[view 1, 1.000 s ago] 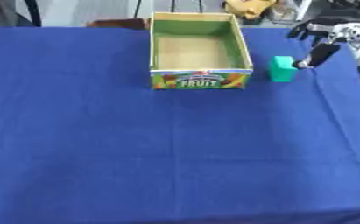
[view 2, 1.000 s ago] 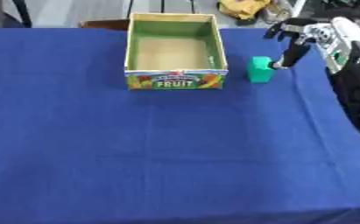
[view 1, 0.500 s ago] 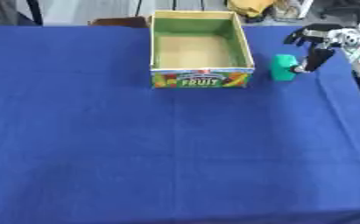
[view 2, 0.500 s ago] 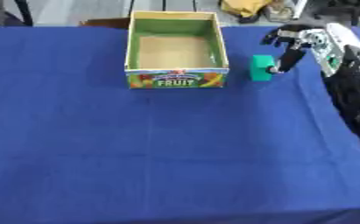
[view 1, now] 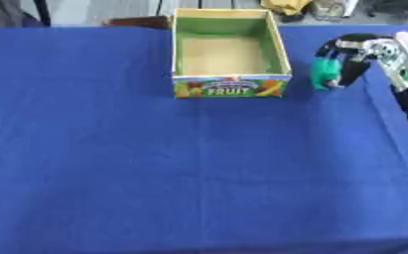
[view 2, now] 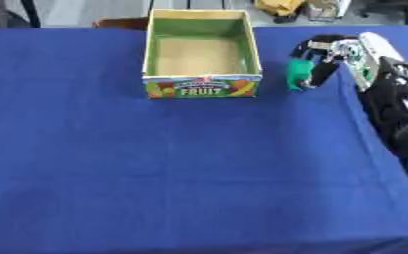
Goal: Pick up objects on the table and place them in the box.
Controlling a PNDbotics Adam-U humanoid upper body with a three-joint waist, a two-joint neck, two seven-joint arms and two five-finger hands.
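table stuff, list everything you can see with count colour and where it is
table: one, covered in blue cloth, fills most of the view
box: one, green walls, tan floor, fruit print on its near side, far centre of the table, nothing inside
green object: one, small block shape, on the cloth just right of the box, apart from it
clutter: yellowish and pale items beyond the far table edge, too blurred to name
right hand: one, black and silver, coming in from the right, fingers curled round the green object
left hand: not in view
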